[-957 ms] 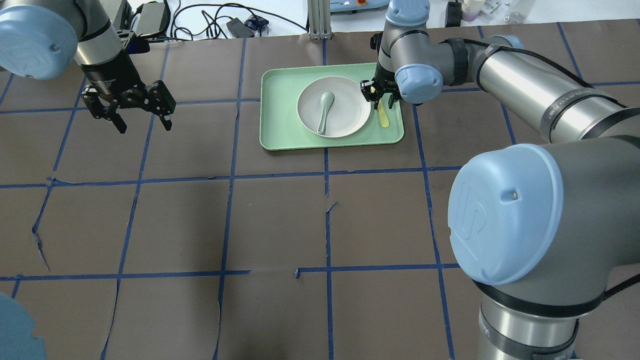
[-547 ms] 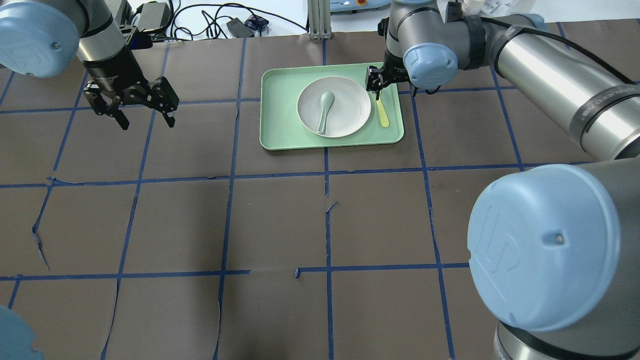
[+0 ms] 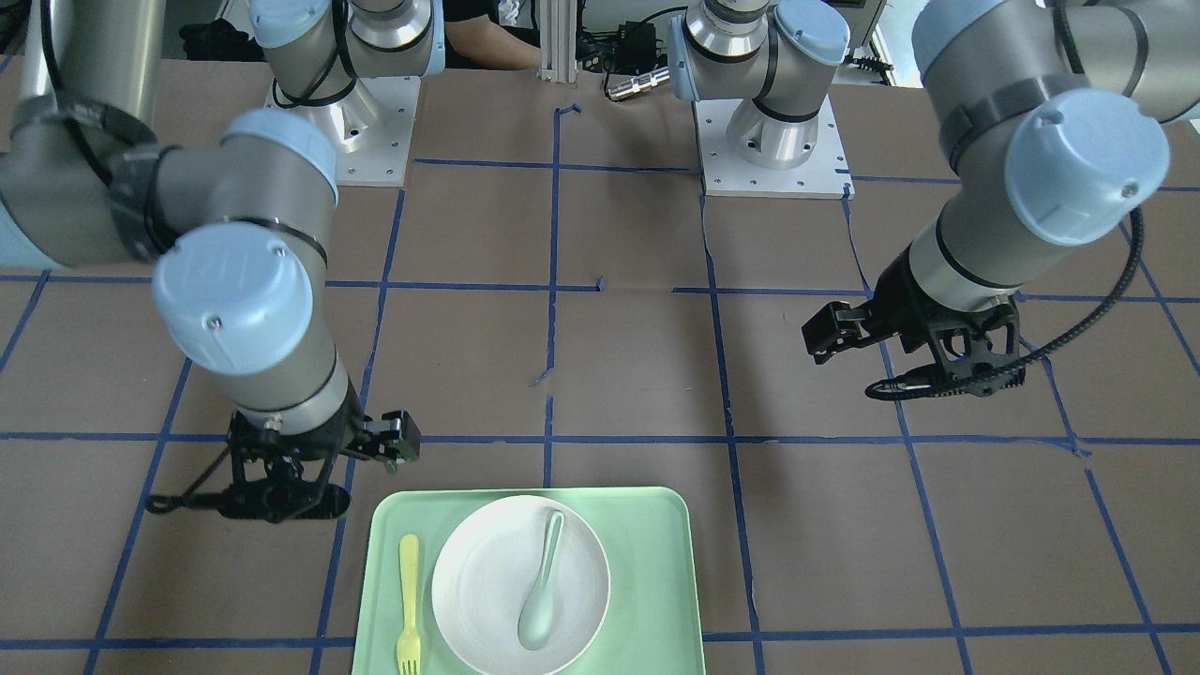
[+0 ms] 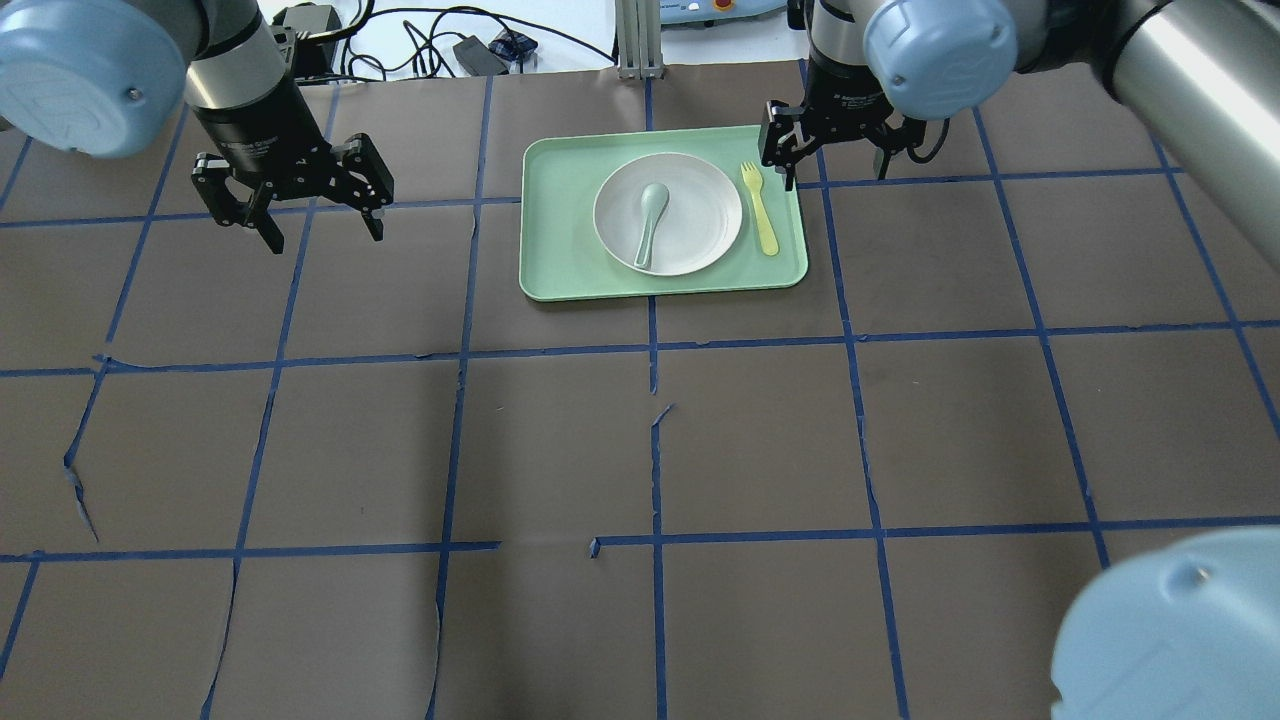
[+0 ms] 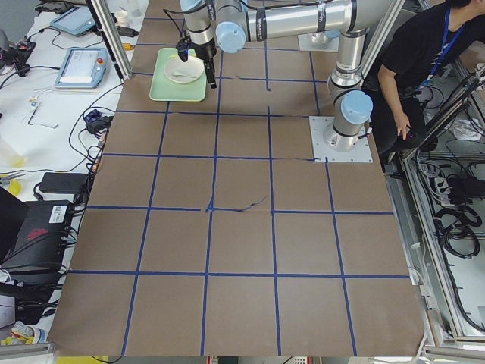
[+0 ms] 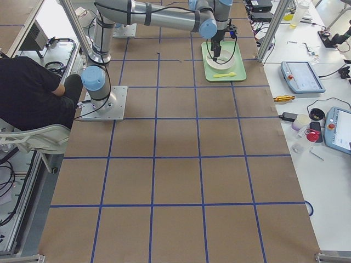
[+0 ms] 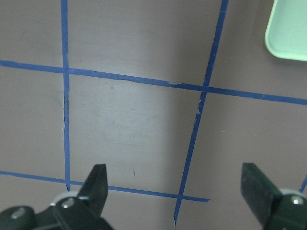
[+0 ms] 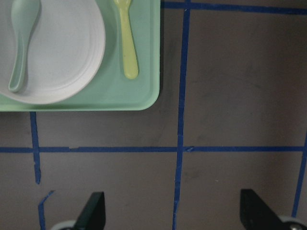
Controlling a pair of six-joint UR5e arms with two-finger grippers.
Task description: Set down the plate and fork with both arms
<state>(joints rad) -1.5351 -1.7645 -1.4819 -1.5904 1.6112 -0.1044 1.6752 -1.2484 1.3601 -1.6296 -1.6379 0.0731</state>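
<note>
The off-white plate sits in the middle of a mint-green tray at the table's far side. The pale yellow fork lies flat on the tray just right of the plate, tines pointing away from the robot. My right gripper is open and empty, hanging above the tray's far right corner and the table beside it. Its wrist view shows the plate and the fork. My left gripper is open and empty over bare table, well left of the tray.
A pale grey-green spoon lies in the plate. Cables and small devices and a metal post stand beyond the far edge. A seated person is behind the robot bases.
My right gripper has left the fork and moved up and to the right, past the tray's edge. The fork stays on the tray. My left gripper has moved a little right and farther away.
</note>
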